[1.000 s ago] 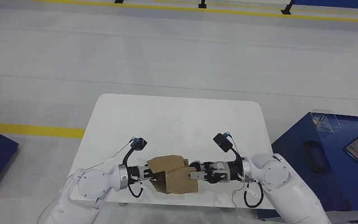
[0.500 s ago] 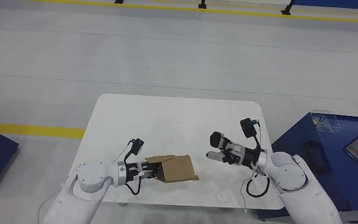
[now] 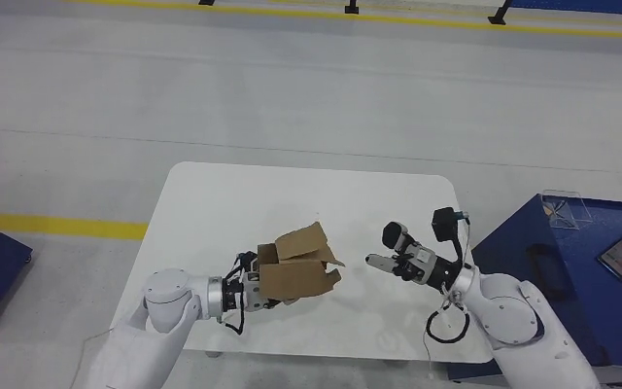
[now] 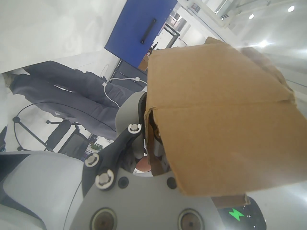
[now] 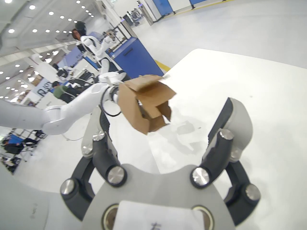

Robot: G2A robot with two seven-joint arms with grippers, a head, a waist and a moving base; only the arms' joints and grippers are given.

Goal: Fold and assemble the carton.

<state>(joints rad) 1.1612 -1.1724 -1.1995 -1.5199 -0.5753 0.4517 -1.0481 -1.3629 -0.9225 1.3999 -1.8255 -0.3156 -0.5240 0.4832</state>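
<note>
A brown carton (image 3: 294,272) is held up off the white table (image 3: 292,194) near its front edge, partly unfolded with loose flaps sticking out on its far side. My left gripper (image 3: 251,290) is shut on the carton's left wall. In the left wrist view the carton (image 4: 215,120) covers most of the fingers (image 4: 133,130). My right gripper (image 3: 381,251) stands open a short way to the right of the carton, apart from it and holding nothing. From the right wrist, the carton (image 5: 144,106) hangs ahead of the spread fingers (image 5: 230,120).
A blue cabinet (image 3: 564,253) stands just off the table's right side. The table's front edge (image 3: 321,352) runs close under both arms. The back half of the table is bare.
The right gripper let go of the carton and drew back to the right. The left arm lifted and turned the carton, so it now stands higher with its flaps spread.
</note>
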